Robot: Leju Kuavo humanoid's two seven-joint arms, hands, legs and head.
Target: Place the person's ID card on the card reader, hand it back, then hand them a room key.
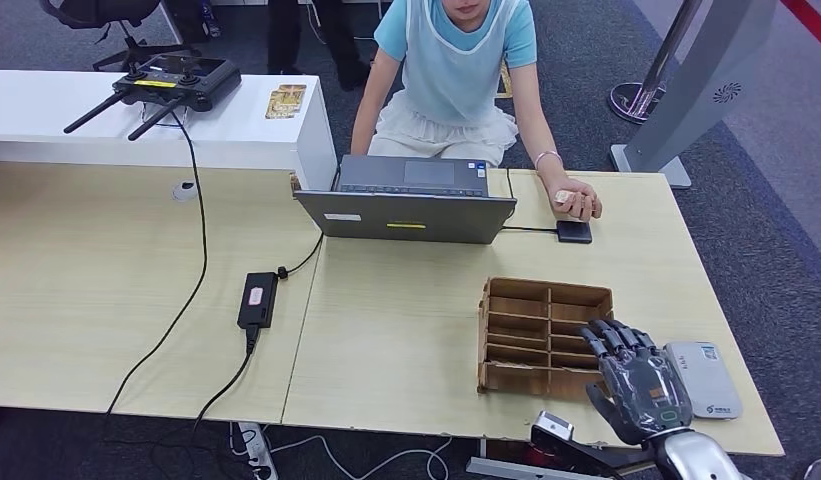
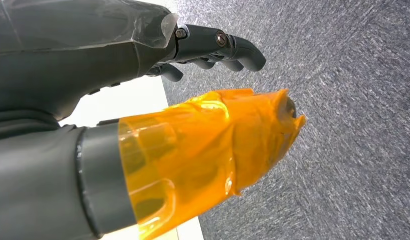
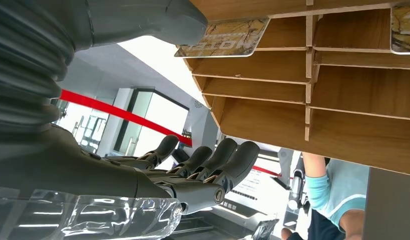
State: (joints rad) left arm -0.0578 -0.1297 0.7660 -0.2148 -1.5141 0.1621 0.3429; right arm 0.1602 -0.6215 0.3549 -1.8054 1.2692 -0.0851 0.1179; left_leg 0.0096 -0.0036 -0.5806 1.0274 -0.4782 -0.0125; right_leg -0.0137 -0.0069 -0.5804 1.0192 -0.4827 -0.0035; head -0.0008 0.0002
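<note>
The right hand is the nearest thing: it hovers at the near right edge of the table, fingers apart and a little curled, holding nothing. It stands over the near right corner of the wooden rack. The card reader lies flat just beside this hand, on its right side, with its long axis running from near to far. Nothing lies on the reader.

In the right wrist view, a key card sits in a slot of the rack, just beside the thumb, not gripped.

Farther away, across the table, the person's hand rests near a small black device. It seems to hold something small; I cannot tell if this is the ID card. So the card probably lies ahead of the right hand and slightly to its left, beyond the rack.

The left hand hangs over the floor, holding nothing, its dark fingers loosely curled and its thumb wrapped in orange tape. The right hand is clearly nearer, so I judge the reach belongs to it.
</note>
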